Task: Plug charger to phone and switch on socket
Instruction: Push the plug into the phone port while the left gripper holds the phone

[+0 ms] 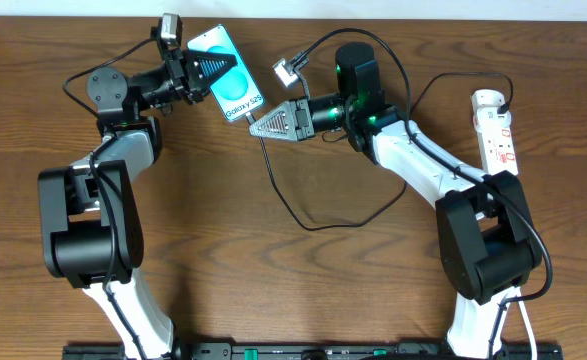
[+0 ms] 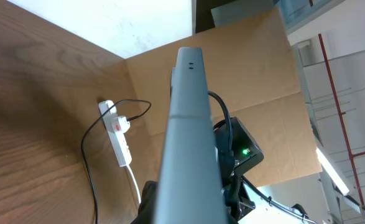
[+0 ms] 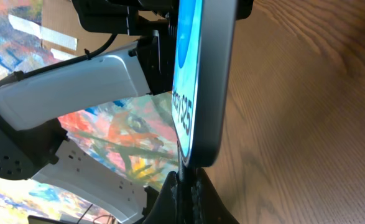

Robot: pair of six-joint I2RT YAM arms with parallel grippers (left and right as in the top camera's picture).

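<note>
The phone (image 1: 241, 98) sits clamped in the left gripper (image 1: 231, 66), rear centre-left. The right gripper (image 1: 256, 126), gripping the charger (image 1: 323, 228), meets its near end. The charger loops across the table (image 1: 273, 290) to the socket (image 1: 496, 128), far right.

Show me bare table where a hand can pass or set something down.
Free: the brown wooden table between the two arm bases, below the loop of the thin black charger cable; also its top-left corner. Crowded: top centre, where the left gripper, cyan-screened phone and right gripper meet; white power strip lines the right edge.
</note>
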